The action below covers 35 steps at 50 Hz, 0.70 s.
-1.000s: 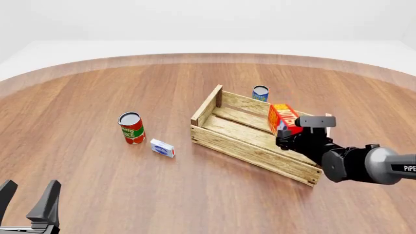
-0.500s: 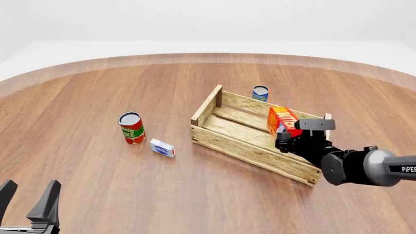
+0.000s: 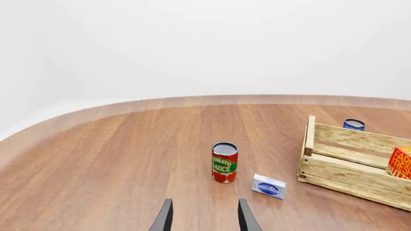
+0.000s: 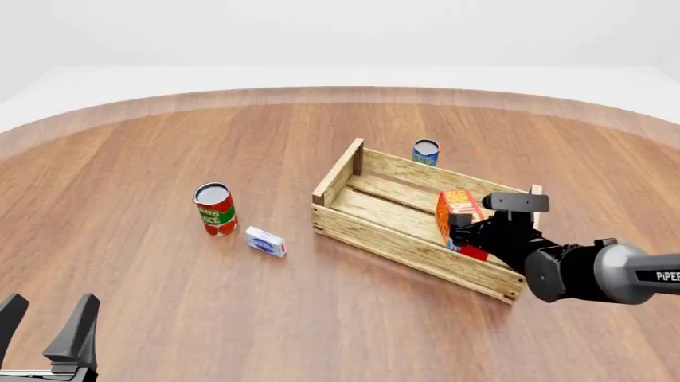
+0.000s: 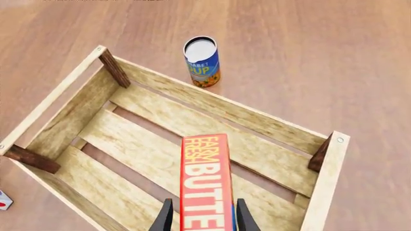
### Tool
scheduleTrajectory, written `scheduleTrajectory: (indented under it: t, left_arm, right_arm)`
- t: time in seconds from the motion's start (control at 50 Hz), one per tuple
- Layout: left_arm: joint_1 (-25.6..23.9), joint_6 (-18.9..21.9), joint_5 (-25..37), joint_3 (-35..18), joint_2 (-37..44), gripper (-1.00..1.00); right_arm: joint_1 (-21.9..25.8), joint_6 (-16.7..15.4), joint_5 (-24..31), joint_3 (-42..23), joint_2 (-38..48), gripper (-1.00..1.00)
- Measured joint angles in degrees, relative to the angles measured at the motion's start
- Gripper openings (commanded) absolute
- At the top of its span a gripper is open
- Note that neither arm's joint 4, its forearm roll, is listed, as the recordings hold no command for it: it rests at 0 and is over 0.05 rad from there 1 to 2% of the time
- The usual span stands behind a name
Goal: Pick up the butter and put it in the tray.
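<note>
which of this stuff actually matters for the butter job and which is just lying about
Part of the job:
butter, held in the right gripper
tray

Just lying about:
tomato sauce can
small white-and-blue box
blue soup can beyond the tray
left gripper, idle and open

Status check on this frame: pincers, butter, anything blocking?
Right pincer shut on butter, low inside tray. Left pincer open, idle. Tray floor clear.

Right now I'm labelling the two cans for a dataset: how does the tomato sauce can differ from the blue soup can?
The tomato sauce can is red with a green band; the soup can is blue. The tomato sauce can stands left of the tray, near the small white-and-blue box; the soup can stands just behind the tray's far wall. Both are upright cylinders on the table, untouched.
</note>
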Motion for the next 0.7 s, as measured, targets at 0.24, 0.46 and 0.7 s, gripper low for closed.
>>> scheduleTrajectory:
  t: [0.24, 0.46, 0.7]
  left_arm:
    - [0.0, 0.0, 0.0, 0.0, 0.0, 1.00]
    - [0.0, 0.0, 0.0, 0.0, 0.0, 1.00]
    - [0.0, 0.0, 0.0, 0.0, 0.0, 1.00]
  right_arm:
    - [0.0, -0.1, 0.0, -0.2, -0.3, 1.00]
    - [-0.2, -0.7, 0.4, -0.8, -0.9, 1.00]
    - [-0.7, -1.5, 1.0, -1.5, -1.5, 1.00]
